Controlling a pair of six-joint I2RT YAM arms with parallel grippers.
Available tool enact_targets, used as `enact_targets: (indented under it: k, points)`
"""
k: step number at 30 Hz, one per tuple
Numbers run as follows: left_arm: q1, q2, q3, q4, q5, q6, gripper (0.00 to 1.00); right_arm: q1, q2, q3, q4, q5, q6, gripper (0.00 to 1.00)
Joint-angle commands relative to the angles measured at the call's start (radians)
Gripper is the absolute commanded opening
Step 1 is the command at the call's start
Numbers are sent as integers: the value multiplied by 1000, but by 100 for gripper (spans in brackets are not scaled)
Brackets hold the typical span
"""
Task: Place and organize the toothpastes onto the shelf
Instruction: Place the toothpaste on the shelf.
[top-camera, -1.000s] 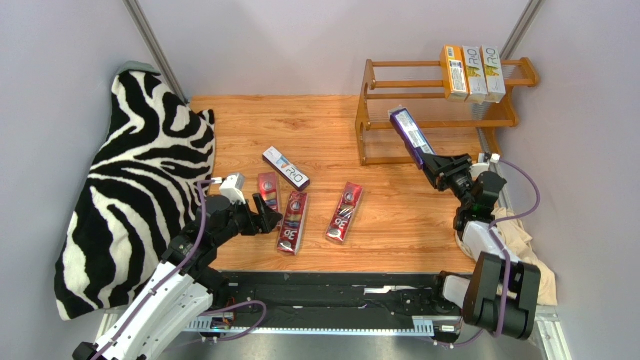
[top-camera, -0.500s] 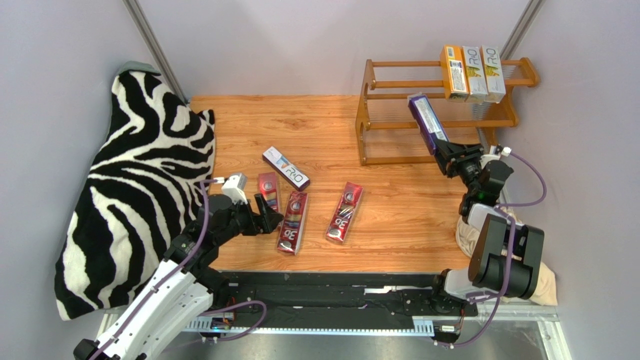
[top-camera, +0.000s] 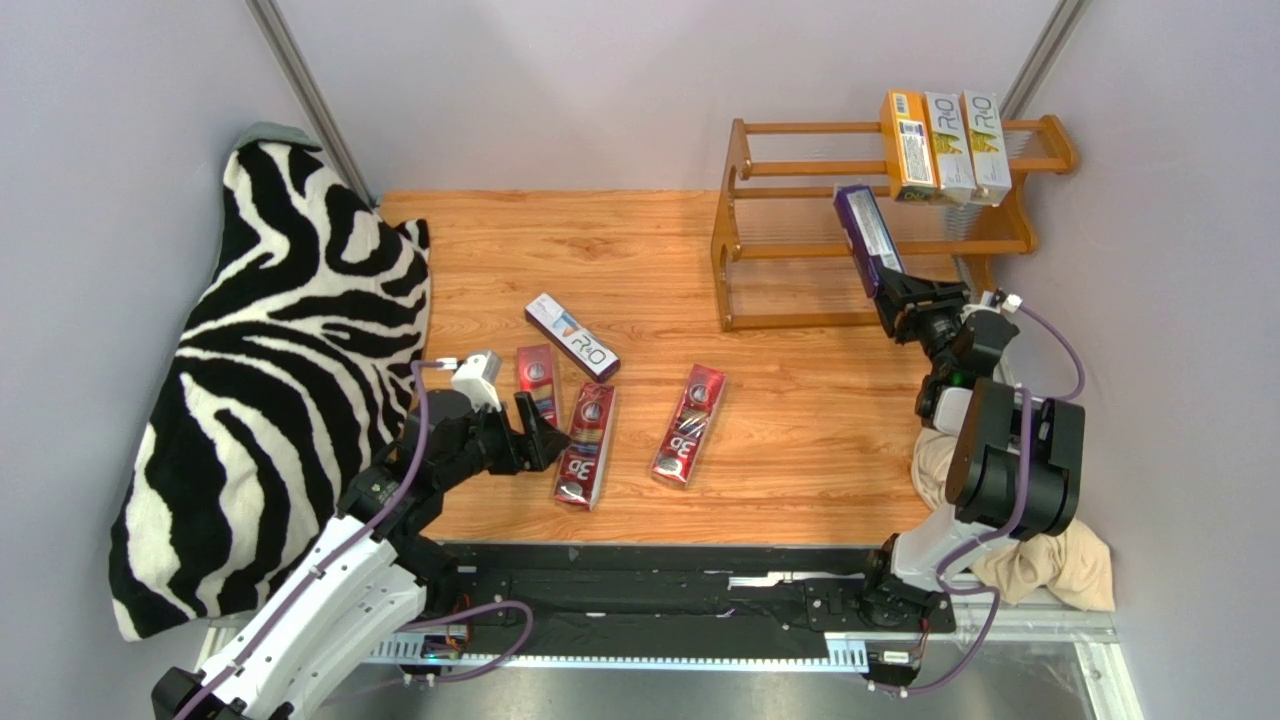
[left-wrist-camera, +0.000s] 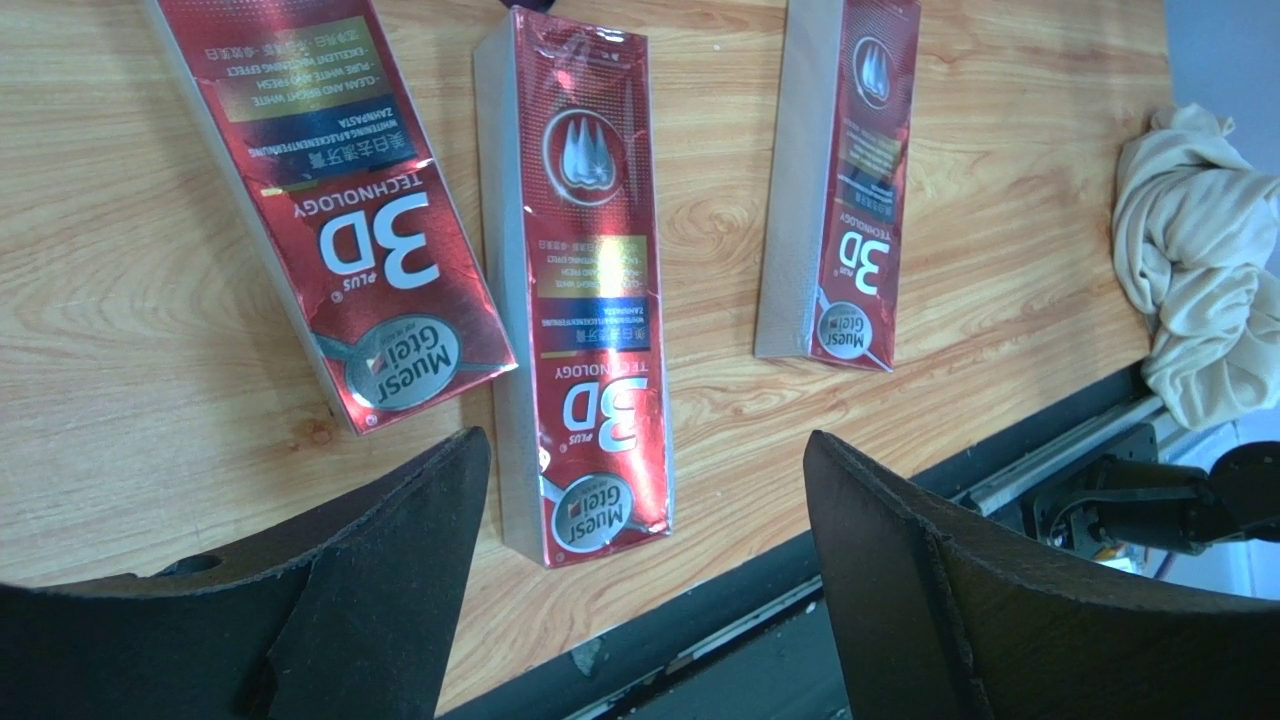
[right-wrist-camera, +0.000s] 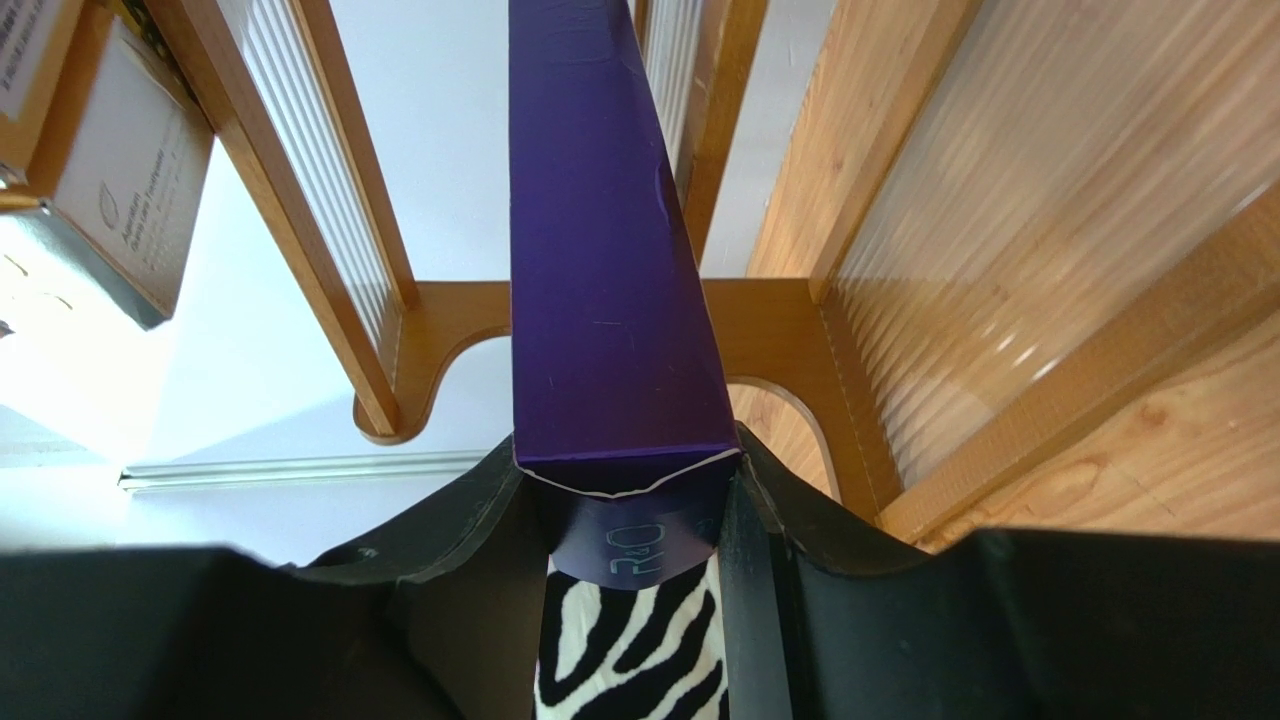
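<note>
In the top external view the job is sitting a little under halfway. Three upright cartons (top-camera: 948, 146) are standing side by side on the top tier of the shelf (top-camera: 732, 240), at its right end. One is orange-yellow and the others are paler with yellow-green print. A fourth, the purple carton (top-camera: 867, 240), is being clenched at its lower end by the right end effector (top-camera: 909, 305). It is leaning up at the front of the shelf, about level with the middle tier; whether it is touching the rods I cannot tell. Four more are lying flat on the desk (top-camera: 496, 240), well in front of the shelf and off its left end: a purple-and-white carton (top-camera: 573, 335) and three red cartons (top-camera: 690, 425). The left end effector (top-camera: 534, 435) is hanging released over the two red ones farthest from the shelf.

In the left wrist view the black fingers (left-wrist-camera: 376, 600) are standing wide with nothing between them but the near end of the middle red carton below. All three are showing glossy red foil, a white tooth emblem and "3D" lettering, and look undamaged.

In the right wrist view the purple carton is being pinched between the fingers (right-wrist-camera: 781, 525), its slim dark face pointing up past the shelf's wooden side panel and rod tiers. Its gripped end is looking slightly creased. By my reading, seating this one and fetching the other four are what is remaining.
</note>
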Motion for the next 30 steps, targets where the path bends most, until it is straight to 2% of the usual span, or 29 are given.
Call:
enact_targets:
  k: [1, 11, 18, 20, 22, 25, 30]
  points:
    - [3, -6, -3, 47, 27, 17, 85, -3, 34, 64, 100, 33, 11, 31]
    - [3, -3, -17, 55, 30, 17, 84, 8, 85, 159, 40, 67, 1, 33]
    - [3, -3, -25, 60, 36, 16, 84, 28, 94, 244, -93, 67, -51, 38]
    - [3, -3, -25, 60, 34, 16, 84, 32, 82, 238, -137, 90, -66, 41]
    - [3, -3, -26, 58, 37, 16, 84, 34, 64, 224, -157, 113, -81, 53]
    - [3, -3, -28, 60, 37, 16, 84, 36, 48, 210, -158, 122, -94, 60]
    - [3, -3, -29, 60, 40, 16, 83, 42, 22, 183, -136, 138, -123, 68]
